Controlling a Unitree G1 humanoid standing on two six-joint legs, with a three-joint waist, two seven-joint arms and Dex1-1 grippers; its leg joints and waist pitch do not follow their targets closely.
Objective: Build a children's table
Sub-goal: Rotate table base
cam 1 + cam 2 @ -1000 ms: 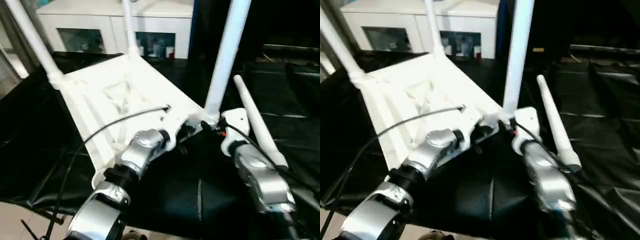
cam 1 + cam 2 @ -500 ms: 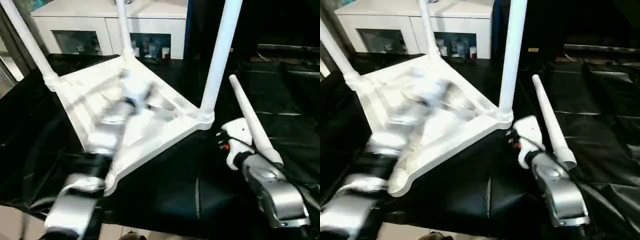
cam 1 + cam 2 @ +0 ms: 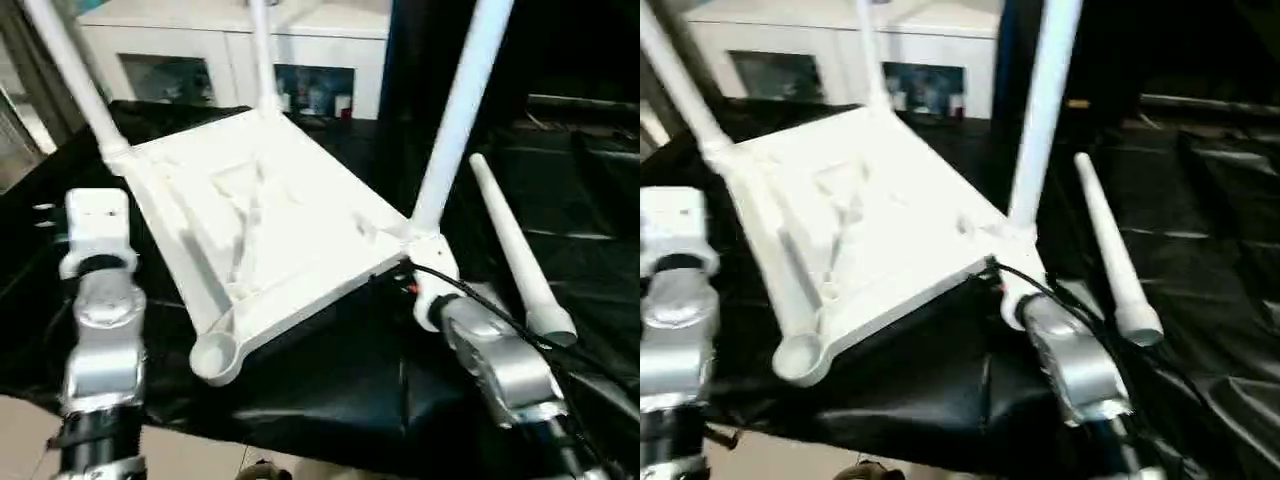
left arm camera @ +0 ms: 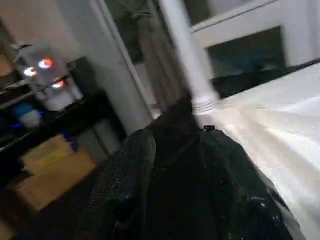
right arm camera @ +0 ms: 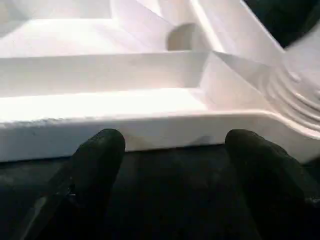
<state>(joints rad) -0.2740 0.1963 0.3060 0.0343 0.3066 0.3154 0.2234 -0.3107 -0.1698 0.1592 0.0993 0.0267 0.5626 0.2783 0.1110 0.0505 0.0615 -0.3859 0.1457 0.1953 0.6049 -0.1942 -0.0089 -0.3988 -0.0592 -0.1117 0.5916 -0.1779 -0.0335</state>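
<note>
Left arm [image 3: 100, 330] raised upright at left; left pincer [image 4: 172, 165] fingers spread apart. Right forearm [image 3: 495, 365] stretched forward; right pincer [image 5: 175, 165] fingers parted wide, gripping nothing.

2 silver jointed metal forearms, left forearm [image 3: 100, 340] topped by a white boxy wrist block [image 3: 97, 217], right forearm [image 3: 495, 355] trailing thin black cables [image 3: 455, 283], black textured fingers [image 5: 95, 160]
</note>
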